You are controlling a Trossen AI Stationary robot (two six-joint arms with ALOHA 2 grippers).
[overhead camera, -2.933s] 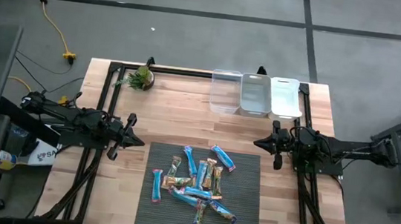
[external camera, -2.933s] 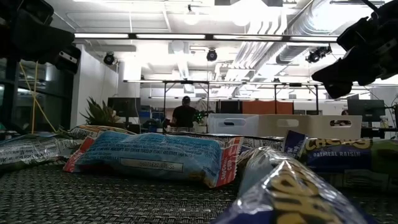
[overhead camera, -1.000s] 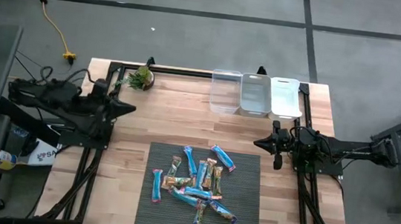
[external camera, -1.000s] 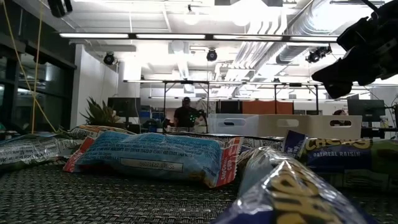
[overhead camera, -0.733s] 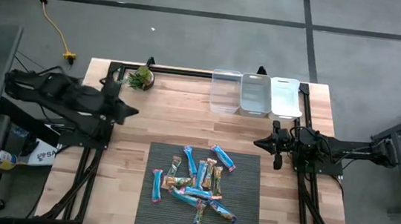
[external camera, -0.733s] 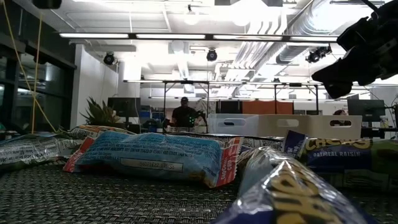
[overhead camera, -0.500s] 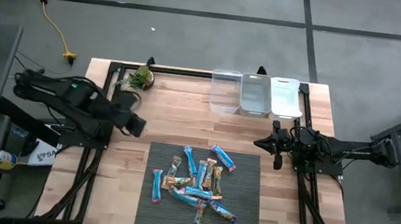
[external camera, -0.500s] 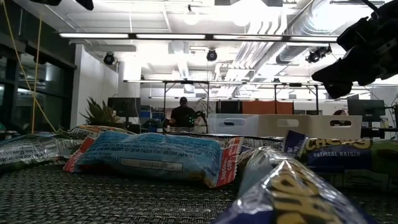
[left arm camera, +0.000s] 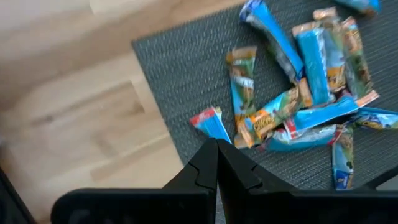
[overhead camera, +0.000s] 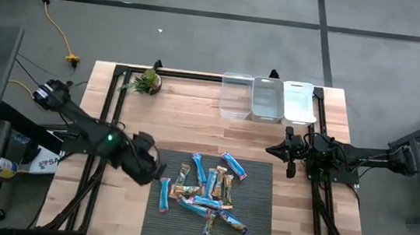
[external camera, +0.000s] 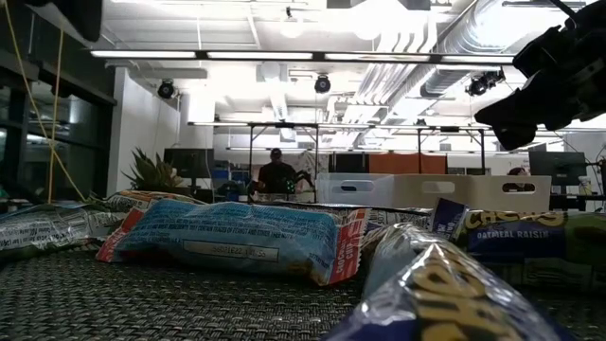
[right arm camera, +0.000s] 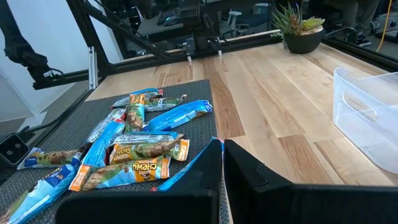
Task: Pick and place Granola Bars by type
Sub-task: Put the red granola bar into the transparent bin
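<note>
Several granola bars (overhead camera: 206, 191), mostly blue with some orange and green, lie in a loose heap on a dark woven mat (overhead camera: 258, 216) at the table's near middle. My left gripper (overhead camera: 151, 172) hangs shut above the mat's left edge, pointing steeply down. In its wrist view its tips (left arm camera: 216, 149) show just short of a blue bar with a red end (left arm camera: 210, 123), and nothing is between the fingers. My right gripper (overhead camera: 273, 149) waits shut at the table's right, pointing level toward the heap (right arm camera: 143, 146).
Three bins (overhead camera: 236, 95), (overhead camera: 267, 98), (overhead camera: 299, 102) stand side by side at the far edge. A small potted plant (overhead camera: 150, 81) sits at the far left. Bare wood lies between the mat and the bins.
My left arm has swung from the table's far left toward the near edge and the mat, and it has tipped from nearly level to pointing steeply down. Its fingers have stayed shut. The bars have not moved.
</note>
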